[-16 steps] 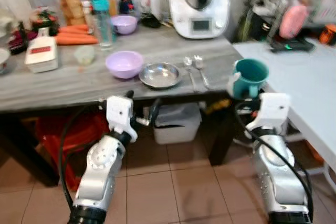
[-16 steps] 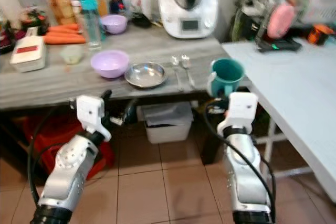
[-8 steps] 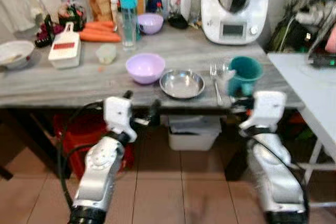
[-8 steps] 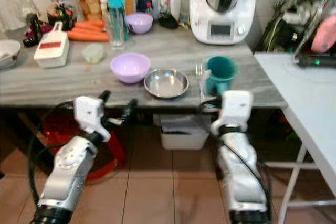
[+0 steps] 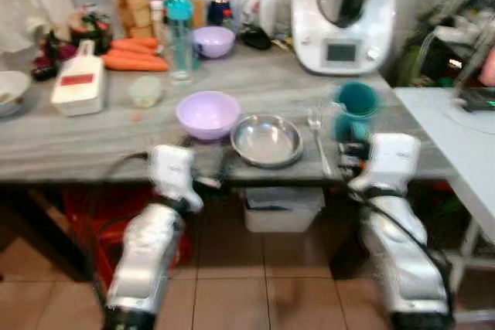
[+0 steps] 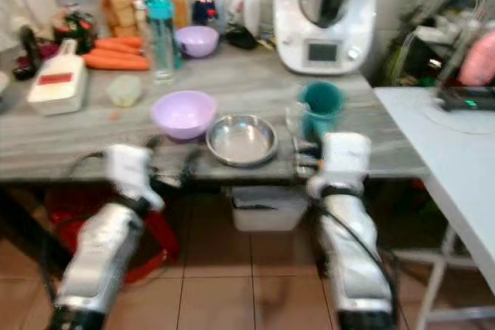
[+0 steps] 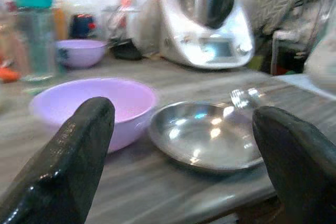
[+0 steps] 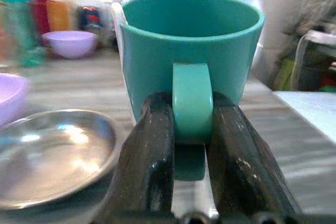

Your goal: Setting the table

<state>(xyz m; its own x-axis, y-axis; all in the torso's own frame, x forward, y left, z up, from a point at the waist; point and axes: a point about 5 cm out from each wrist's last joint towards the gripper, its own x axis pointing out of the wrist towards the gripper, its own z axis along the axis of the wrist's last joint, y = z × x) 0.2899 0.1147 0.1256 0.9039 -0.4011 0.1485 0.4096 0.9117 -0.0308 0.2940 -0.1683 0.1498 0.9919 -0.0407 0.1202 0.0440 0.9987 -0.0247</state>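
Teal ceramic mug (image 8: 191, 66) gripped by its handle at the front edge of the grey wood-grain desk (image 5: 93, 144).

The right gripper (image 8: 191, 145) has its jaws clamped on the handle. At the mug's 9 o'clock lie a fork (image 5: 317, 133), a shallow round steel plate (image 5: 267, 141) and a lilac plastic bowl (image 5: 207, 113). The left gripper (image 7: 178, 145) is held wide open.

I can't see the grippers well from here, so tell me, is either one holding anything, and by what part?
The right gripper holds the teal mug by its handle, one finger on each side. The left gripper is open and holds nothing.
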